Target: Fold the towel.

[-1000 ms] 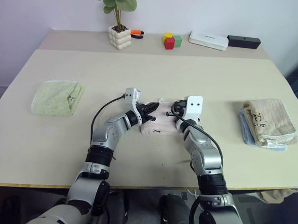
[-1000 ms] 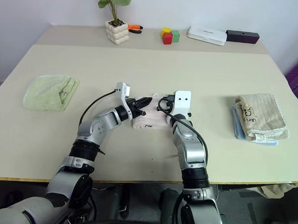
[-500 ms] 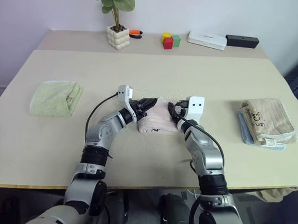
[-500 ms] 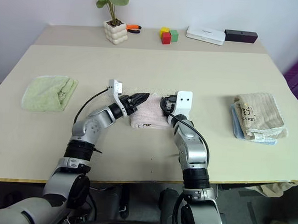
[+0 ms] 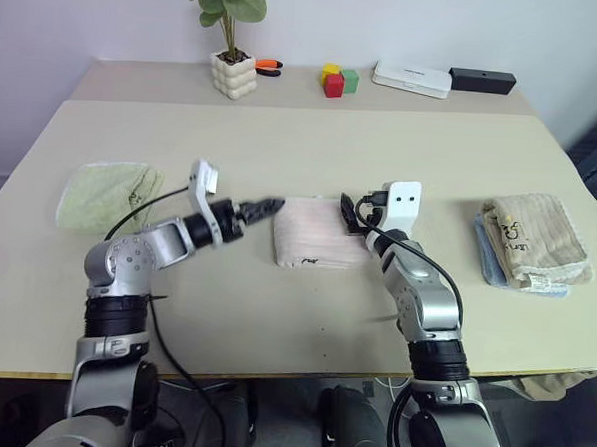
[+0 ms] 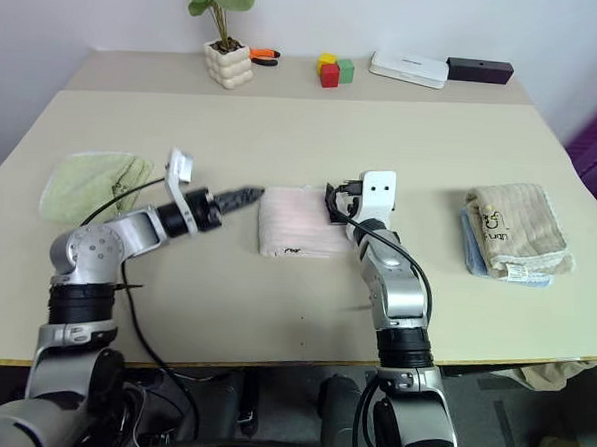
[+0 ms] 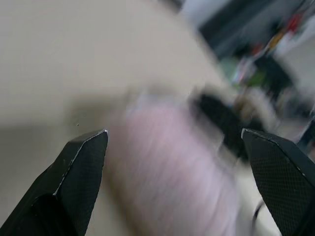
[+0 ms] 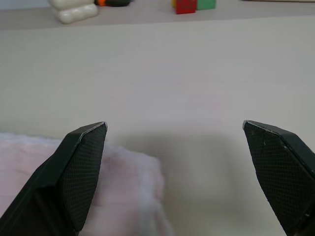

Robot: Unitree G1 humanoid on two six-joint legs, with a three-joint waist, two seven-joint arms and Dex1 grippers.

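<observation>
The pale pink towel (image 5: 313, 234) lies folded flat in the middle of the table, a small black mark on its near edge. My left gripper (image 5: 269, 206) hovers just off the towel's left edge, pointing toward it; its fingers (image 7: 78, 167) stand wide open with nothing between them. The towel (image 7: 172, 172) shows blurred ahead of them. My right gripper (image 5: 349, 214) is at the towel's right edge near the far corner, also open and empty. In the right wrist view the towel (image 8: 74, 196) lies below and beside one of the fingers (image 8: 83, 162).
A light green towel (image 5: 110, 196) lies at the left. A beige towel (image 5: 533, 241) sits on a blue cloth at the right. Along the back stand a potted plant (image 5: 233, 72), coloured blocks (image 5: 336, 81), a white box (image 5: 414, 79) and a black box (image 5: 484, 81).
Both grippers opened and let go of the pink towel. The left arm drew back to the left, off the towel. The towel now lies flat rather than bunched.
</observation>
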